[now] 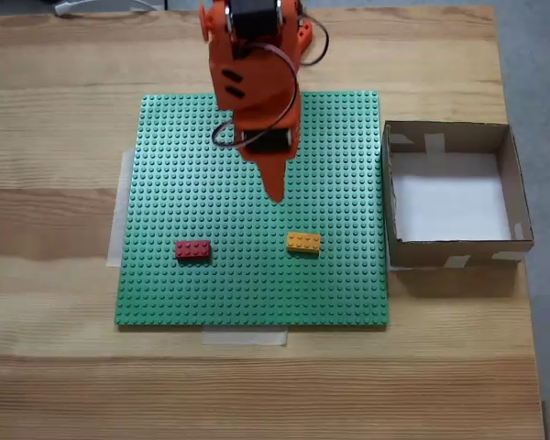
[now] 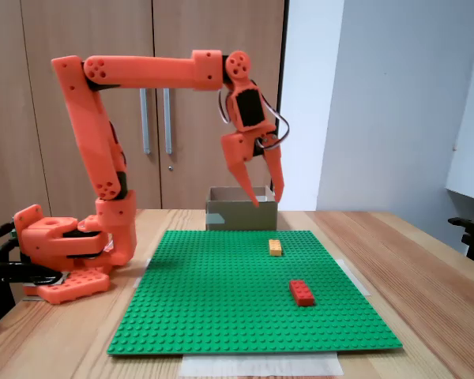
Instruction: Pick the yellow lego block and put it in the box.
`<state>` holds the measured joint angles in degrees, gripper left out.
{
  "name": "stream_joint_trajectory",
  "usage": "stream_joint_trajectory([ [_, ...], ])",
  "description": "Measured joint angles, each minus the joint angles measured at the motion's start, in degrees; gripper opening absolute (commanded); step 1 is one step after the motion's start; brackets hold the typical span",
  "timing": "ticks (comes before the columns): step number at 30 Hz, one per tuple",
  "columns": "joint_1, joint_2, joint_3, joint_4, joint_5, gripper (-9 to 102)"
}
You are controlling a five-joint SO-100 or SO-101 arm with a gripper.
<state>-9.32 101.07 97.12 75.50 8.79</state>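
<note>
Hanging above the green baseplate [image 1: 202, 293], the gripper [image 2: 265, 196] is spreading its fingers with nothing between them; the yellow lego block [image 1: 303, 242] is lying below and slightly right of the tips in the overhead-looking fixed view, its long axis crosswise; the box [image 1: 522, 197] is sitting farther right.

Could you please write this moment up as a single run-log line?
claw: open, raised above green baseplate | yellow lego block: on baseplate, ungrasped | red brick: on baseplate | box: empty

Orange arm's end effector [image 2: 267, 197] open above green baseplate [image 2: 245, 316], yellow lego block [image 2: 276, 247] beneath
</note>
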Motion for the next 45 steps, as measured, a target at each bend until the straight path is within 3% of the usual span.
stream_joint_trajectory([
  [18,-1.5,-14.7,-7.6,-4.9,0.5,16],
  [45,-3.7,-18.8,-8.3,-8.0,-1.1,15],
])
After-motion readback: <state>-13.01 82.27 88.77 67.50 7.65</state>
